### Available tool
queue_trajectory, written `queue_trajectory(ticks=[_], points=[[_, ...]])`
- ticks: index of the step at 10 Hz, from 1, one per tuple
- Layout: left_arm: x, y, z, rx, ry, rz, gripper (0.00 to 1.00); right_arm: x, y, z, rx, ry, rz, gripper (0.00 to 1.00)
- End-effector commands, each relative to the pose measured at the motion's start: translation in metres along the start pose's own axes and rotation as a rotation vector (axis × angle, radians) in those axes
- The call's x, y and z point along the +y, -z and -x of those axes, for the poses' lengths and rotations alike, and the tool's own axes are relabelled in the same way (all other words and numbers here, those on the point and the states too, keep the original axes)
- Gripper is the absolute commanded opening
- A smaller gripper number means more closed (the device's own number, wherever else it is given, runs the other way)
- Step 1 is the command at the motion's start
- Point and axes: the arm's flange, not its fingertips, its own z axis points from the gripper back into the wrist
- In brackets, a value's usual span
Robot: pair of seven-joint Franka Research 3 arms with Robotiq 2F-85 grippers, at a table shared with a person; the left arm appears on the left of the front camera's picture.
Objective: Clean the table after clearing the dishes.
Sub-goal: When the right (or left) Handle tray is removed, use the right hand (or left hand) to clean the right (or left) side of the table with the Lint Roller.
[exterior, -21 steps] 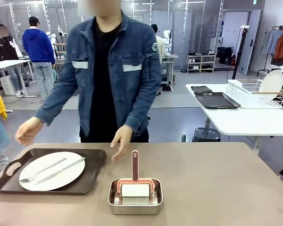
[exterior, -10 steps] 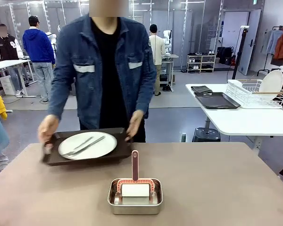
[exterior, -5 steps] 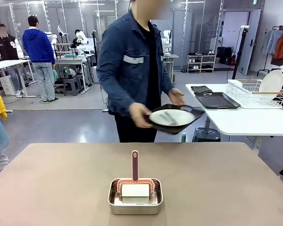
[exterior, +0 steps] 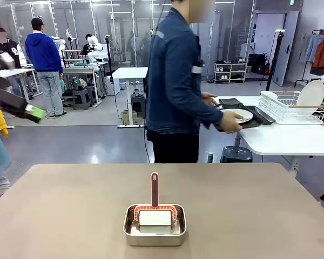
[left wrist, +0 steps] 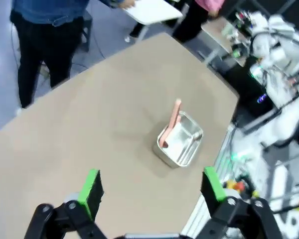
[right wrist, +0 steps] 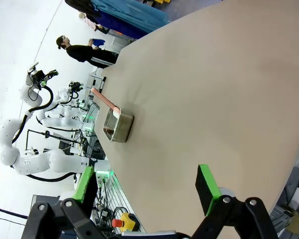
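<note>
Left hand (left wrist: 152, 187): spread wide, green pads well apart, nothing between them. It is high above the tabletop and looks down on the pan, still on the move, swinging inward.
Right hand (right wrist: 145, 185): also spread wide and empty, raised over the near side of the tabletop, well apart from the pan.
Beige-brown matte tabletop (exterior: 259, 205): bare but for the pan near its middle, so the wiping has yet to start.
Small square steel pan (exterior: 154, 239): sits flat on the tabletop, likely there to keep the roller's cleaning face off the surface.
White roller with a dusty-red frame (exterior: 154, 217): lies in the pan with its handle straight up, which should offer an easy pinch from above.
Round white dinner plate (exterior: 235, 114): away from the tabletop, on a dark brown tray (exterior: 257, 120) that the person (exterior: 175, 86) holds at the white side table (exterior: 281, 139), beside the wire rack (exterior: 291, 105). Whether the tray is set down yet cannot be told.
Step in hand: clearing looks nearly done, and taking the roller by its handle seems next.
</note>
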Motion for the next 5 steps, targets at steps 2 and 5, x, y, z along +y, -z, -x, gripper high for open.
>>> queue_trajectory(ticks=[2, 5], points=[[-0.059, 0.074, -0.030, 0.097, 0.264, 0.006, 1.00, 0.003, 0.001, 0.000, -0.014, -0.004, -0.011, 1.00], [-0.105, 0.158, -0.059, 0.191, 0.458, 0.024, 1.00, 0.003, 0.001, 0.000, -0.014, -0.004, -0.011, 1.00]])
